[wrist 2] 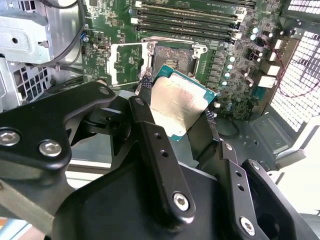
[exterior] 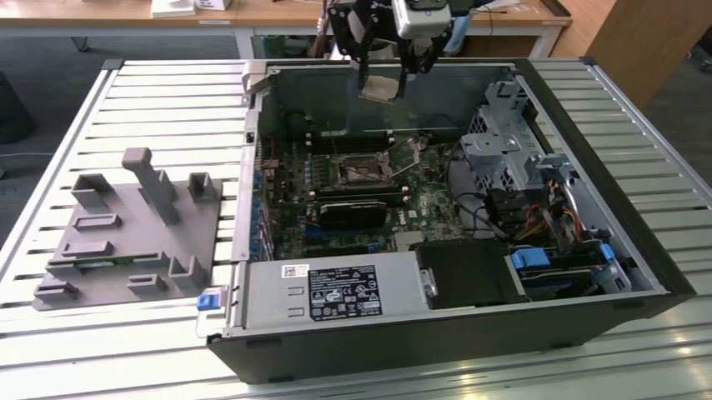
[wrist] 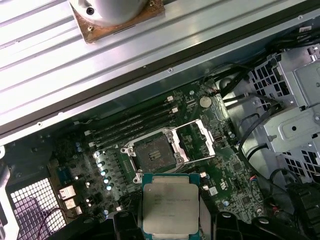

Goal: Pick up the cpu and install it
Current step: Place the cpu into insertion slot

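slatted metal table carries it all: the open computer case lying on its side and, on the exterior view's left, well apart from the work, the grey fixture tray. inside the case you have the motherboard, and near its middle the silver-framed socket with its load plate swung open. your gripper hangs over the far end of the case, clenched on the cpu, which is in the air, well clear of the board and apart from the socket.

what could hurt you: the hold is on the cpu's thin edges, by the fingertips alone, so a jolt could let it pivot or drop onto the board. in both wrist views its sides look turned against the socket's sides. set down like that, a corner would likely land first and bend the contact pins. the open load plate stands just beside the socket and could catch a finger.

the exterior view gives you height above the board, which the wrist views flatten. the first wrist view lays the cpu beside the socket, so the offset reads plainly. the second wrist view shows you where the pads meet the cpu.
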